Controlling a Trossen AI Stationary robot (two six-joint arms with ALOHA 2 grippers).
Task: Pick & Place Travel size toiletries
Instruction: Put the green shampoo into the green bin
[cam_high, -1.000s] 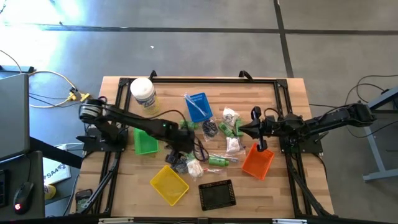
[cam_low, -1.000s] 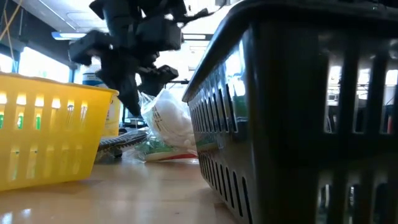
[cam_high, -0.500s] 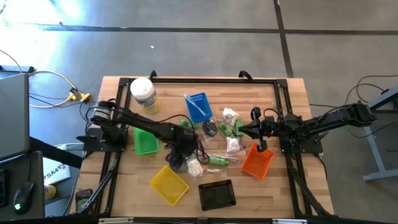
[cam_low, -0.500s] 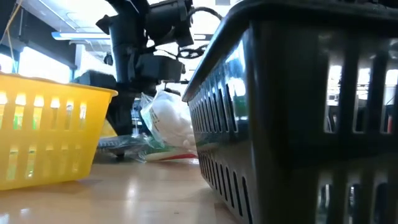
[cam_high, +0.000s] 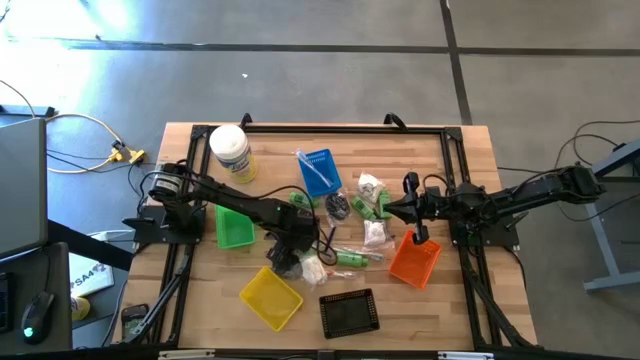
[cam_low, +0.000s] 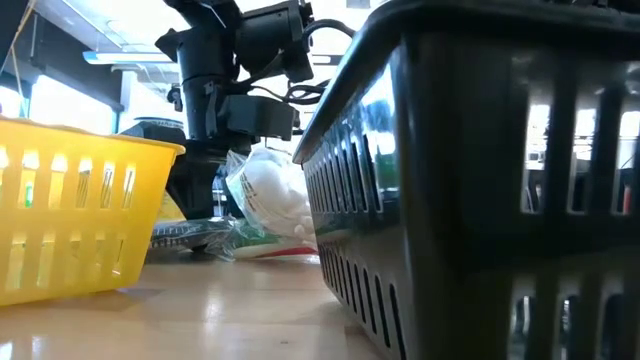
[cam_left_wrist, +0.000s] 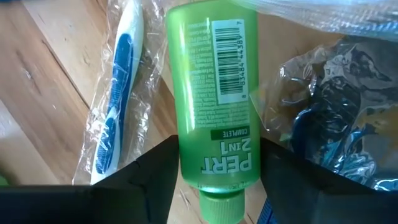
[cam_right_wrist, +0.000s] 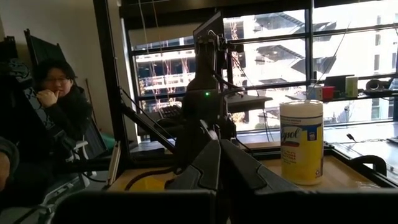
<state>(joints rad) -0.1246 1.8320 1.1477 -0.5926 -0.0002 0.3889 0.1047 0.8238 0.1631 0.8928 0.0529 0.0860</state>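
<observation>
My left tool (cam_left_wrist: 214, 180) straddles a green bottle (cam_left_wrist: 214, 93), not yet clamped; right tool (cam_high: 408, 183) clenched above the orange tray (cam_high: 415, 262).

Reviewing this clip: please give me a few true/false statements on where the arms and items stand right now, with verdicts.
1. The left gripper straddles a green bottle, one jaw on each side. True.
2. The right gripper is down in the yellow tray. False: it hangs above the orange tray.
3. A wrapped toothbrush lies beside the bottle. True.
4. The right jaws are wide open. False: they are shut.
</observation>
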